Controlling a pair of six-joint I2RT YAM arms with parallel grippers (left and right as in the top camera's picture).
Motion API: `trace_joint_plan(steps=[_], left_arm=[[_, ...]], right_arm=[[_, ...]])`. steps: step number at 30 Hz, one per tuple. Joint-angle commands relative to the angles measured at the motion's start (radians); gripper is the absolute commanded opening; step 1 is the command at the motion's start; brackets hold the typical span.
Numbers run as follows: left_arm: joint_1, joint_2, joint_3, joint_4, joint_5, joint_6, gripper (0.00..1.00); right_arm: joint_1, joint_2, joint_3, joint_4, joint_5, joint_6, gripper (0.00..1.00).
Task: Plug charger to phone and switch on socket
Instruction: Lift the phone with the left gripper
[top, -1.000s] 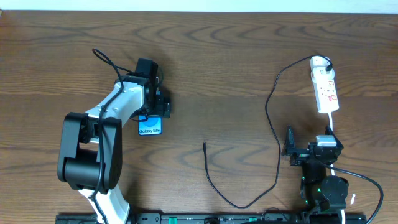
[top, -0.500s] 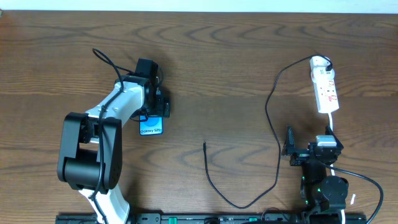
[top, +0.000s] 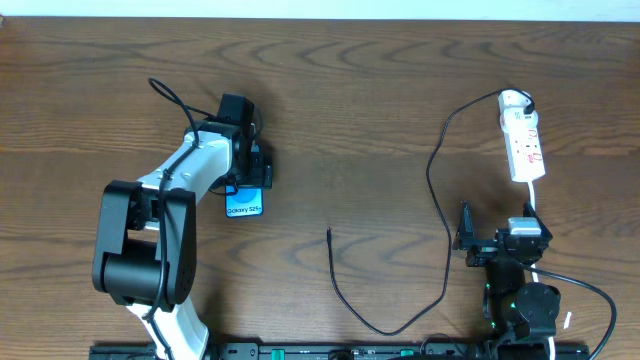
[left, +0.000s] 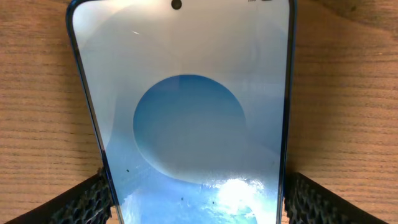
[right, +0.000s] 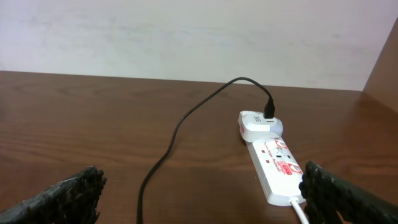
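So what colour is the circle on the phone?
Blue, against a paler background. The left wrist view of the phone shows it best.

The phone (left: 186, 112) lies flat on the table (left: 348, 93) between the left fingers (left: 81, 199), one beside each long edge. Ahead of the right fingers (right: 62, 199), the socket (right: 277, 163) lies nearer the right-hand one, with the charger (right: 180, 127) trailing back between them.

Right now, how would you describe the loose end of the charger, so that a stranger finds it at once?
Start at the white socket on the right side of the table. The thin black charger leaves its far end, loops toward the near edge and rises to mid-table. Its tip lies alone on bare wood, unlike the thicker robot cables.
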Motion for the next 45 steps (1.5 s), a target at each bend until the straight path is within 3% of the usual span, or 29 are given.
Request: trace_joint_plan(steps=[1, 33, 45], left_arm=[[0.000, 0.031, -0.043, -0.011, -0.032, 0.009, 0.85], [0.000, 0.031, -0.045, -0.011, -0.031, 0.009, 0.73], [0.000, 0.031, -0.045, -0.010, -0.032, 0.009, 0.36]], right_arm=[[0.010, -0.005, -0.002, -0.003, 0.005, 0.010, 0.99], [0.010, -0.005, -0.002, -0.003, 0.005, 0.010, 0.99], [0.010, -0.005, -0.002, -0.003, 0.005, 0.010, 0.99]])
